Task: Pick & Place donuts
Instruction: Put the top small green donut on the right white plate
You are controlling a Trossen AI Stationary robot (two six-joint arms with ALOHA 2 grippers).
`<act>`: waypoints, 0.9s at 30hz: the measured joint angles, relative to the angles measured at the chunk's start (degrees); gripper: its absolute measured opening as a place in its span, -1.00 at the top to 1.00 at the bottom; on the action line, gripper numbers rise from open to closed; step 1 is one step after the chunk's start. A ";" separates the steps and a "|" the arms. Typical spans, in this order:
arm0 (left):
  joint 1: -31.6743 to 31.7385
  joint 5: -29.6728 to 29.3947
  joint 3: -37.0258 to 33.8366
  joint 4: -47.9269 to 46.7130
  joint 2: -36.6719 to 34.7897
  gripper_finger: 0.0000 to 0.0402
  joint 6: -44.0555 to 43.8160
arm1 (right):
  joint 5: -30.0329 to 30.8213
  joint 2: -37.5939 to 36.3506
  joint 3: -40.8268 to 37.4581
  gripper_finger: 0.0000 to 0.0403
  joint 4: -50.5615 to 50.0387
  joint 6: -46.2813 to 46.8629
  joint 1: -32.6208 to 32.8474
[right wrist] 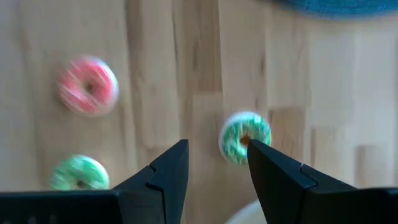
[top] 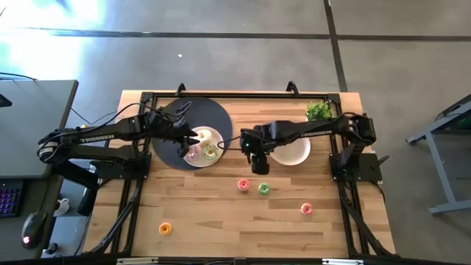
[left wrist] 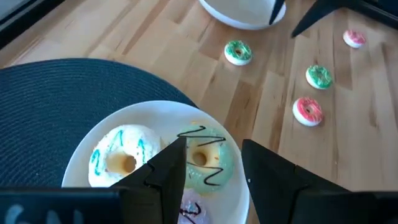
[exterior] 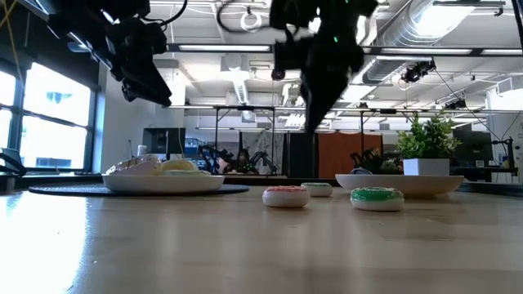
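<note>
1. Judging by how things lie, the job is partly done: three larger iced toy ring donuts (top: pixel 202 146) sit on the round white plate (top: pixel 215 158) over the dark woven mat (top: pixel 213 114). The second white plate (top: pixel 298 153), near the green plant sprig (top: pixel 318 111), looks bare.
2. Left to move, it seems: a pink small donut (top: pixel 243 185) and a green small donut (top: pixel 263 188) mid-tabletop (top: pixel 221 221), another pink one (top: pixel 307 209) to the right, an orange one (top: pixel 165 229) near the front left, and a green-white one (right wrist: pixel 244 136) that hardly shows from above.
3. The left pincer (left wrist: pixel 214 165) hovers over the filled plate, fingers apart and empty, with the green-iced donut (left wrist: pixel 205 158) just beneath its gap.
4. The right pincer (right wrist: pixel 217 168) hangs above the tabletop between the two plates, fingers parted and empty; the green-white donut lies just past its fingertips, roughly in line with the gap, while the pink and green pair lie off to one side.
</note>
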 joint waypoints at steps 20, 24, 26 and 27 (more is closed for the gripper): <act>0.00 -0.25 -0.02 7.09 8.21 0.23 -0.01 | 5.05 -0.13 -21.87 0.20 26.41 -3.27 -2.18; 0.00 -0.25 -0.02 7.50 8.21 0.23 -0.02 | 5.50 -0.15 -22.74 0.29 28.02 -3.30 -2.47; 0.00 -0.24 -0.02 7.87 8.21 0.23 -0.02 | 4.96 -0.15 -22.74 0.40 28.10 -2.89 -2.71; 0.00 -0.23 -0.02 7.87 8.21 0.23 -0.02 | 4.73 -0.15 -22.74 0.46 28.26 -2.54 -2.80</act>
